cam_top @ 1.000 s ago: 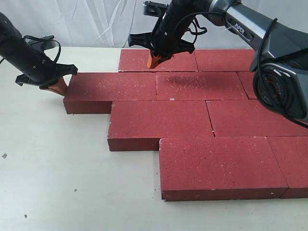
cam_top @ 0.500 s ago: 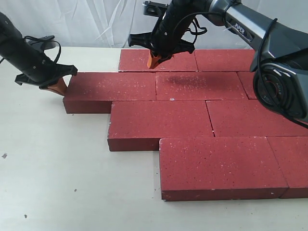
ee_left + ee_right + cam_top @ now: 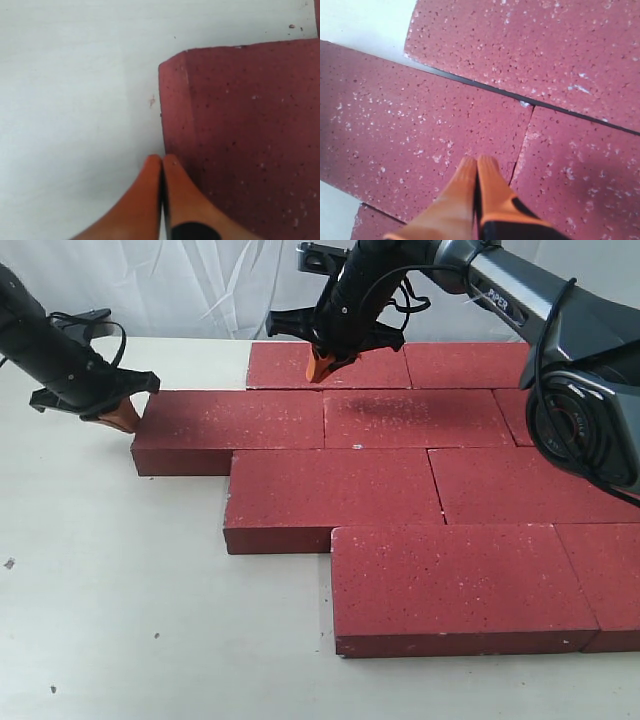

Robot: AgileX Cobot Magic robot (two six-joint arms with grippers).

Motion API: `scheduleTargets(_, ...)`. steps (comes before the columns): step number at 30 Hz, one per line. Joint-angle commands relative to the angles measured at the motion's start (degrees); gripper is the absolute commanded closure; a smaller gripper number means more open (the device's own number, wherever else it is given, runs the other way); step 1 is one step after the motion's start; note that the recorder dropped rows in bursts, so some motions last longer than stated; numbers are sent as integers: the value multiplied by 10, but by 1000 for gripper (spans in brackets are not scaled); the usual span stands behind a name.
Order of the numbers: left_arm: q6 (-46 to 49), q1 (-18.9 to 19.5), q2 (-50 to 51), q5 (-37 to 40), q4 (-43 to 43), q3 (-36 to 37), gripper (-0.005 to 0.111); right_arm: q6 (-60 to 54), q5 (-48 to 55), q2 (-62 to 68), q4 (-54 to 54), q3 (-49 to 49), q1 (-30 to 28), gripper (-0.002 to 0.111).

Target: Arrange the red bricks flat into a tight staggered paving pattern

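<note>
Several red bricks lie flat in staggered rows on the pale table [image 3: 120, 600]. The second row's leftmost brick [image 3: 235, 420] has my left gripper [image 3: 121, 420] at its left end; the orange fingers are shut with nothing between them. In the left wrist view the gripper [image 3: 161, 159] stands right beside that brick's [image 3: 245, 135] end face, near the table. My right gripper [image 3: 320, 368] is shut and empty, its tips some way above the second row's left brick [image 3: 290, 365]. In the right wrist view that gripper [image 3: 477, 160] hovers close beside a joint between bricks [image 3: 420, 130].
The front row's big brick [image 3: 455, 585] and the third row's left brick [image 3: 330, 495] step out toward the table's front. A white curtain [image 3: 180, 290] hangs behind the table. Part of the right arm hangs over the bricks at the right edge.
My left gripper has shifted slightly beside the brick's end. The right arm and the bricks have not moved.
</note>
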Motion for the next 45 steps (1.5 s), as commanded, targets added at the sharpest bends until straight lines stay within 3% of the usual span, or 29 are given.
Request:
scheduleTargets(1, 1, 0, -18, -8, 1, -1, 107, -3, 2, -11, -3, 0, -2, 109)
scheduleTargets(21, -46, 0, -126, 64, 39, 6, 107, -19, 2, -48, 22, 0, 1, 109)
scheduleTargets(31, -48, 0, -200, 64, 82, 82, 107, -27, 2, -75, 31, 0, 18, 109)
scheduleTargets(45, -48, 0, -308, 4, 96, 194, 107, -32, 2, -89, 33, 1, 60, 109)
